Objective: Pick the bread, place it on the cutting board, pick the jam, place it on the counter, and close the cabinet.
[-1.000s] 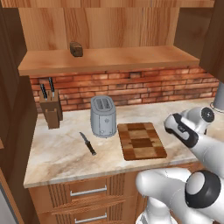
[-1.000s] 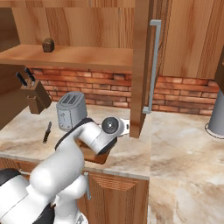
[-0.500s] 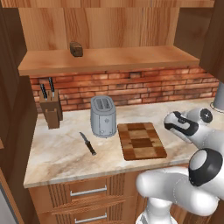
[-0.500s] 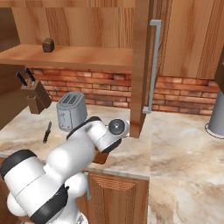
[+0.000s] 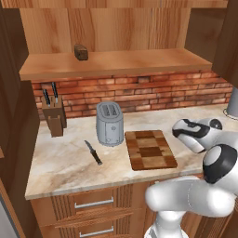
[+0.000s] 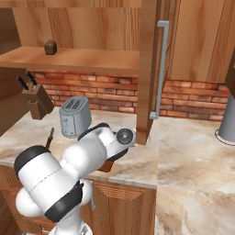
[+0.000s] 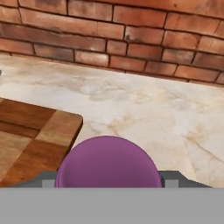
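jam (image 7: 108,162) held in half-open hand (image 7: 109,181), bottom centre; to be lowered upright onto bare worktop (image 7: 175,118) right of cutting board (image 7: 30,135), then released.

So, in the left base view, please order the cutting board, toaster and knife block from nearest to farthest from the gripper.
1. Cutting board, just left of the gripper.
2. Toaster, further left, behind the board.
3. Knife block, far left by the brick wall.

No readable text, labels or numbers appear anywhere.
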Controlling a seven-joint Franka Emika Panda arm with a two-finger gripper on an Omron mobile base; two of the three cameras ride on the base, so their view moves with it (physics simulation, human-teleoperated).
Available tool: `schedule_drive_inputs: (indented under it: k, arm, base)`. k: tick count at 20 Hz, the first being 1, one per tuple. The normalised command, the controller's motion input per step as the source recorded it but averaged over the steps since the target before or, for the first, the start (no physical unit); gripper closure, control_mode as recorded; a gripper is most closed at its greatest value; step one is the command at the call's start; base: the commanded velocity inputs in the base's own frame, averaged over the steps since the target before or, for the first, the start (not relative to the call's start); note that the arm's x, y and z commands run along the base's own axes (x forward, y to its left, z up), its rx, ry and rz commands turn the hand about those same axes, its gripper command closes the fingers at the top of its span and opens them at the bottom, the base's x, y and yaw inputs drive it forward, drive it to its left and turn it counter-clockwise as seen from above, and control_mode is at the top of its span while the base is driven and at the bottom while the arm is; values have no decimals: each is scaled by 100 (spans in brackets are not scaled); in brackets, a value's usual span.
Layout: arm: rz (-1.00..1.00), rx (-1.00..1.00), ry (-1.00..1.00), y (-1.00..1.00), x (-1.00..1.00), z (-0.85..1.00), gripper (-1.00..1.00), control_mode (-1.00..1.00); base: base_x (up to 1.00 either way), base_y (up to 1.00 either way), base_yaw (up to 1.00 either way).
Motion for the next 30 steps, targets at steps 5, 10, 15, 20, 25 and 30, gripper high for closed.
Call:
schedule_drive_inputs:
  k: [5, 10, 15, 20, 25, 30]
  arm:
    - [0, 0, 0, -9, 19, -24, 100, -100]
    - [0, 0, 0, -8, 22, -23, 100, -100]
    - [0, 0, 0, -8, 22, -25, 100, -100]
    - [0, 0, 0, -5, 21, -23, 100, -100]
    - [0, 0, 0, -2, 22, -23, 100, -100]
    - [0, 0, 0, -2, 21, -25, 100, -100]
  base:
    - [0, 0, 0]
    - [0, 0, 0]
    - [0, 0, 0]
    - [0, 0, 0]
    - [0, 0, 0]
    - [0, 0, 0]
